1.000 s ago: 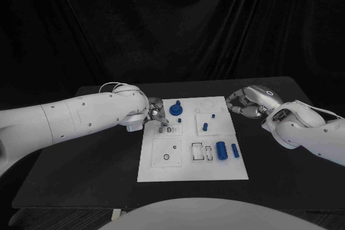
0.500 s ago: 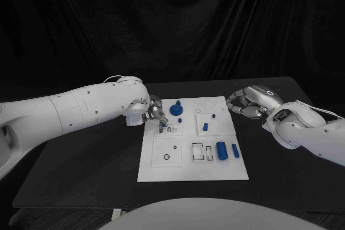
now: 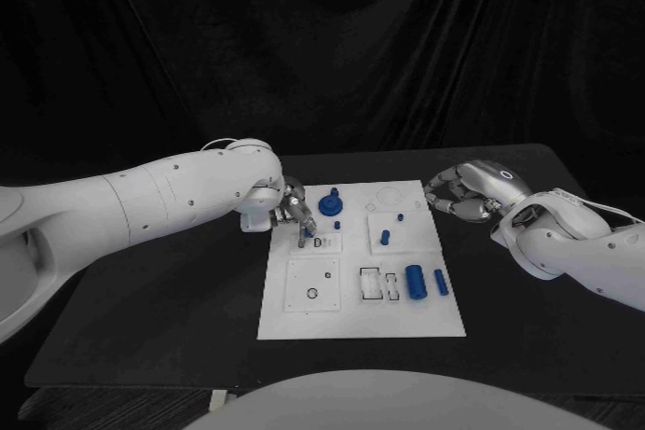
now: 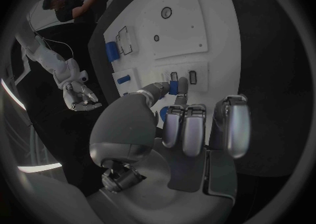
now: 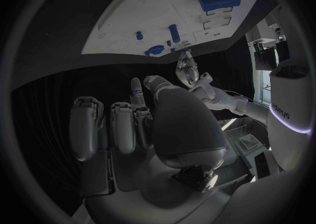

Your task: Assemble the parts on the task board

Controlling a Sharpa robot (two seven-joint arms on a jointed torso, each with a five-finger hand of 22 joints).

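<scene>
My left arm has swung further in over the black table point(image 3: 161, 290) during the last second, its elbow lifting, while my left hand point(image 3: 294, 211) has stayed over the far-left part of the flat white plastic task board point(image 3: 363, 318). My right arm has not moved. I judge this a re-aiming of the wrist rather than a finished insertion: the part is not yet seated.

My left hand pinches a small blue peg point(image 4: 174, 86) between thumb and one finger, the other fingers point(image 4: 191, 129) curled in toward the palm; the peg hangs just above the pair of small rectangular slots point(image 3: 315, 244). My right hand point(image 3: 464, 193) hovers at the board's far-right corner, fingers curled in, holding nothing.

On the board stand a blue round knob point(image 3: 331, 204), a stubby blue cylinder point(image 3: 416, 281) and a slim blue pin point(image 3: 440, 281).
</scene>
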